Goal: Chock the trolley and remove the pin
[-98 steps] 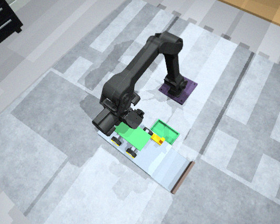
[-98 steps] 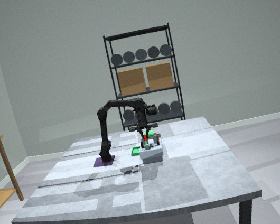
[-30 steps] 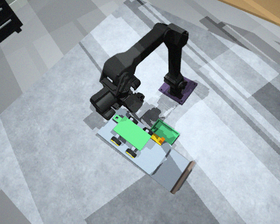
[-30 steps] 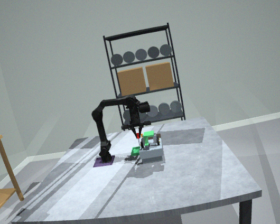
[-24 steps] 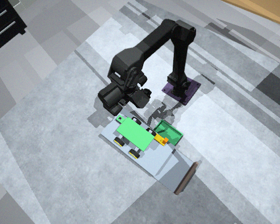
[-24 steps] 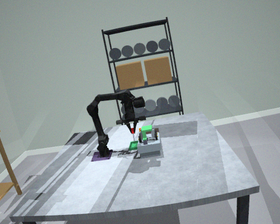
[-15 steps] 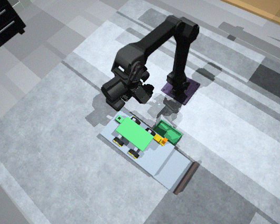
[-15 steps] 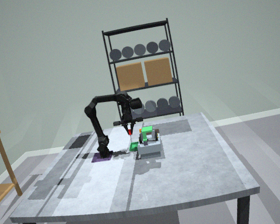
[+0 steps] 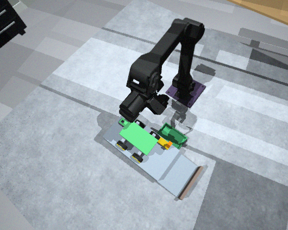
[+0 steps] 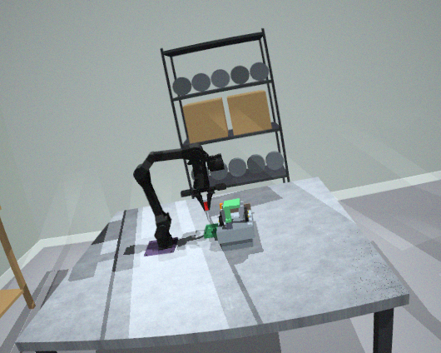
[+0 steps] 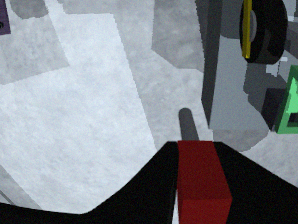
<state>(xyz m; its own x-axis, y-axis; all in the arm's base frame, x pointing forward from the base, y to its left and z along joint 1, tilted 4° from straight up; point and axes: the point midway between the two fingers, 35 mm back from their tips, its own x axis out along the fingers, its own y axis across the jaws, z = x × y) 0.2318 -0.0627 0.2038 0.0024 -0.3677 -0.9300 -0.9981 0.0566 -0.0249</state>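
Observation:
My gripper (image 10: 205, 201) (image 11: 193, 151) is shut on the red-headed stop pin (image 10: 206, 206) (image 11: 202, 172). The pin's grey shaft points down from the fingers, out of the ramp and in the air beside its uphill part, on the tray's side. The trolley (image 9: 138, 138) (image 10: 231, 203) stands on the ramp (image 9: 159, 168) (image 10: 235, 237) (image 11: 230, 100). The yellow chock (image 9: 163, 142) with its orange handle sits at the downhill side of the trolley's tray-side lower wheel; whether it touches is too small to tell. The green tray (image 9: 175, 135) (image 10: 210, 231) lies beside the ramp.
A green block with a square hole (image 9: 123, 122) (image 11: 290, 112) is at the trolley's uphill end, close to the gripper. A brown stop bar (image 9: 191, 183) crosses the ramp's foot. The arm's purple base plate (image 9: 200, 88) (image 10: 152, 248) lies beyond the tray.

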